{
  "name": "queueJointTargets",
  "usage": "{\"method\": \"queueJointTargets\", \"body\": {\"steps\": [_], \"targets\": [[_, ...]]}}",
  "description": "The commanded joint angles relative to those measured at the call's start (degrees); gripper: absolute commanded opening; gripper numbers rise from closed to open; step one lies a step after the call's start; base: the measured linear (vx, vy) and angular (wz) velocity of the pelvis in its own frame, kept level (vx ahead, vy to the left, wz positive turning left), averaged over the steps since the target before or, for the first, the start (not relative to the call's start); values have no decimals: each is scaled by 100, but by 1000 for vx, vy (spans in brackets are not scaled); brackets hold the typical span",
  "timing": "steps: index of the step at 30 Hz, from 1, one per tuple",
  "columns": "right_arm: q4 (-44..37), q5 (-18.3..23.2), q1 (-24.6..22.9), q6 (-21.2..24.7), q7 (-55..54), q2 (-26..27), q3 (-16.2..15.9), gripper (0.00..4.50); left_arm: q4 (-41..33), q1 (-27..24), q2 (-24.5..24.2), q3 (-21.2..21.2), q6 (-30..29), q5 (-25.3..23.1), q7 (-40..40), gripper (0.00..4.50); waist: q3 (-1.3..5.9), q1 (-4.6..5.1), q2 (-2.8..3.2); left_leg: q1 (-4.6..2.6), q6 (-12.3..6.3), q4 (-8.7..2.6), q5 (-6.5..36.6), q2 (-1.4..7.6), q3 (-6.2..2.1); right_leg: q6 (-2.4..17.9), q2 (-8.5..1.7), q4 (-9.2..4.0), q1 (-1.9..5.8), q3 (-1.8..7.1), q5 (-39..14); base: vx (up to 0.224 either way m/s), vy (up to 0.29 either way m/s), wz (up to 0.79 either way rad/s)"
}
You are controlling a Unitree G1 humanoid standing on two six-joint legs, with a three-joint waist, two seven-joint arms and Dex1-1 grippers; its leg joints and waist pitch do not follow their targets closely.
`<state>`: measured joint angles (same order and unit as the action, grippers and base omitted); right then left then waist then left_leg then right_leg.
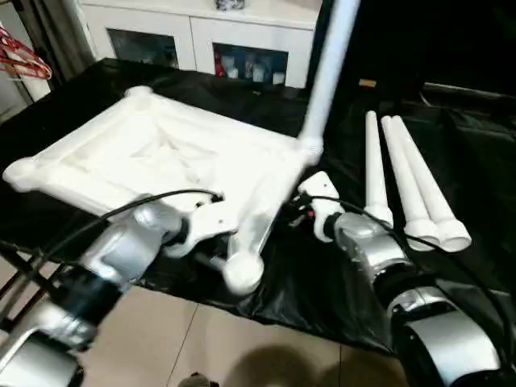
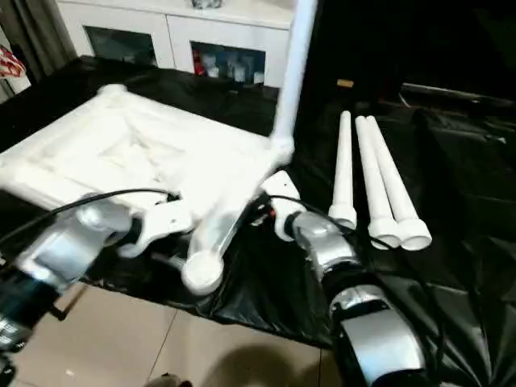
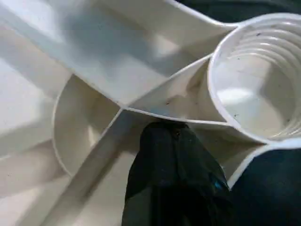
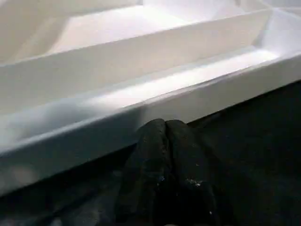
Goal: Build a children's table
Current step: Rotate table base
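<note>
The white table top (image 1: 161,153) lies upside down on black cloth, ribs facing up. One white leg (image 1: 326,64) stands upright in its far right corner socket. Three more legs (image 1: 411,181) lie side by side on the cloth to the right. My left gripper (image 3: 171,136) is shut, its tips pressed against a rib beside the empty near corner socket (image 3: 258,89). My right gripper (image 4: 164,127) is shut too, its tips touching the outer rim of the top's right edge, below the upright leg.
A white glass-door cabinet (image 1: 201,40) stands behind the work. Red hangers (image 1: 20,56) show at the far left. The black cloth (image 1: 322,282) ends near me at a tan tiled floor (image 1: 226,339). Black cables run along both forearms.
</note>
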<state>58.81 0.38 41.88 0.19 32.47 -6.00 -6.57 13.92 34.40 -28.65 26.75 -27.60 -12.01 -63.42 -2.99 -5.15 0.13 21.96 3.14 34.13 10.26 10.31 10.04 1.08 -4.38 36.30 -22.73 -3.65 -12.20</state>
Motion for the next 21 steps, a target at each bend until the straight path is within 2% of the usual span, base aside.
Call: {"method": "queueJointTargets", "body": {"steps": [1, 2, 3, 4, 6, 10, 11, 12, 13, 16, 17, 18, 19, 20, 21], "targets": [[-115, 140, 113, -188, 284, 144, -15, 3, 284, 117, 240, 43, 119, -45, 348, 0, 394, -22, 40, -102, -119, -388, 860, 270, -84, 1453, -427, -379, 318, 274, -192, 0, 0, 0], [-118, 171, 127, -240, 314, 154, 16, 3, 503, 253, 439, -29, 126, -63, 601, 0, 387, -17, 54, -91, -116, -392, 884, 267, -89, 1448, -428, -380, 319, 274, -226, 0, 0, 0], [-115, 168, 135, -263, 293, 151, 26, 3, 587, 307, 532, -64, 118, -73, 712, 0, 397, -23, 37, -101, -111, -387, 894, 270, -89, 1442, -434, -388, 322, 276, -235, 0, 0, 0], [-125, 178, 149, -280, 224, 137, 71, 3, 755, 392, 679, -124, 120, -104, 938, 0, 401, -35, 74, -98, -113, -386, 877, 273, -100, 1449, -444, -386, 322, 271, -240, 0, 0, 0], [-184, 206, 180, -281, 4, 96, 190, 3, 1020, 500, 827, -187, 196, -169, 1266, 0, 397, -33, 43, -98, -124, -387, 891, 273, -97, 1455, -435, -400, 315, 272, -234, 0, 0, 0], [-355, 260, 204, -200, -319, 12, 373, 3, 1353, 646, 990, -287, 323, -214, 1685, 0, 416, -50, 44, -86, -177, -375, 774, 264, -101, 1453, -429, -380, 320, 262, -25, 0, 0, 0], [-459, 298, 207, -93, -483, -29, 484, 3, 1516, 718, 1093, -370, 384, -196, 1895, 0, 421, -58, 62, -89, -188, -370, 745, 265, -105, 1452, -427, -371, 322, 262, 43, 0, 0, 0], [-713, 356, 206, 252, -860, -130, 691, 3, 1865, 858, 1312, -525, 529, -145, 2310, 0, 427, -52, 47, -85, -228, -357, 619, 245, -97, 1454, -404, -358, 331, 262, 244, 0, 0, 0], [-713, 356, 206, 252, -860, -130, 691, 3, 1865, 858, 1312, -525, 529, -145, 2310, 0, 424, -64, 48, -89, -247, -361, 583, 245, -102, 1445, -399, -362, 331, 257, 291, 0, 0, 0], [-1169, 456, 123, 724, -1059, -253, 880, 3, 2263, 984, 1515, -653, 774, -150, 2768, 0, 443, -118, 39, -84, -335, -343, 519, 238, -99, 1432, -401, -354, 339, 252, 469, 0, 0, 0], [-1269, 472, 94, 791, -1078, -272, 909, 3, 2340, 1003, 1539, -667, 833, -165, 2861, 0, 443, -118, 39, -84, -335, -343, 519, 238, -99, 1432, -401, -354, 339, 252, 469, 0, 0, 0], [-1462, 496, 35, 909, -1142, -311, 968, 3, 2476, 1027, 1555, -656, 1011, -211, 3006, 0, 441, -143, 67, -86, -344, -342, 549, 237, -104, 1371, -396, -371, 335, 249, 476, 0, 0, 0], [-1713, 491, -40, 1050, -1255, -371, 1031, 3, 2537, 1016, 1542, -663, 1177, -229, 3101, 0, 450, -144, 52, -85, -322, -345, 554, 248, -108, 1367, -407, -355, 343, 250, 489, 0, 0, 0], [-1816, 482, -75, 1111, -1320, -398, 1060, 3, 2526, 1003, 1527, -672, 1223, -226, 3110, 0, 440, -144, 89, -86, -292, -350, 609, 245, -113, 1312, -398, -379, 340, 249, 467, 0, 0, 0], [-1963, 485, -124, 1228, -1421, -430, 1111, 3, 2490, 981, 1507, -700, 1283, -207, 3098, 0, 449, -146, 94, -98, -246, -352, 607, 251, -119, 1316, -400, -368, 341, 249, 495, 0, 0, 0]]}}
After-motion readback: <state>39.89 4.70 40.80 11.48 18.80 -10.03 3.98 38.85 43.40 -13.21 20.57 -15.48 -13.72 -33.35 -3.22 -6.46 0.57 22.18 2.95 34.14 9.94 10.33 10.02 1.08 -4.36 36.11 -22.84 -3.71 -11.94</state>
